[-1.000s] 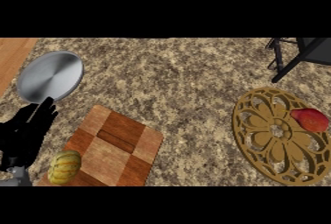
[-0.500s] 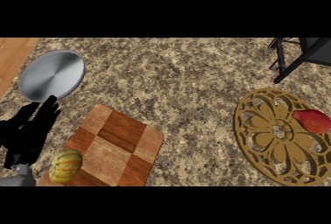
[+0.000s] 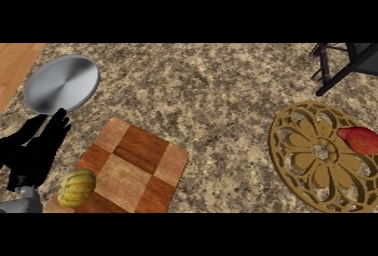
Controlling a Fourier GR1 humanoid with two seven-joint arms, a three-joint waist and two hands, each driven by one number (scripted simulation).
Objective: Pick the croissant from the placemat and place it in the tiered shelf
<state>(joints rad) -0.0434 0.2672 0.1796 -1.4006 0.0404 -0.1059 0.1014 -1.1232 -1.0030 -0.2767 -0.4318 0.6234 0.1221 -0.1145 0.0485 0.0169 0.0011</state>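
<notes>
The left hand [image 3: 33, 152] stands at the view's left edge — fingers straight, holding nothing; just right of it a yellow-green squash [image 3: 77, 188] lies on the checkered wooden board [image 3: 136, 165]. The reddish croissant [image 3: 359, 139] rests on the gold openwork placemat [image 3: 314, 160] — well apart, at far right; the dark tiered shelf [image 3: 343, 62] shows above it.

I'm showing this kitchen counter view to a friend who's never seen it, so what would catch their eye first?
Probably the ornate gold placemat at the right, with a reddish item on its far edge. Next, the checkered wooden board at lower left, with a striped yellow-green item on its near corner and the black left robot hand open beside it. A silver plate lies above.
</notes>
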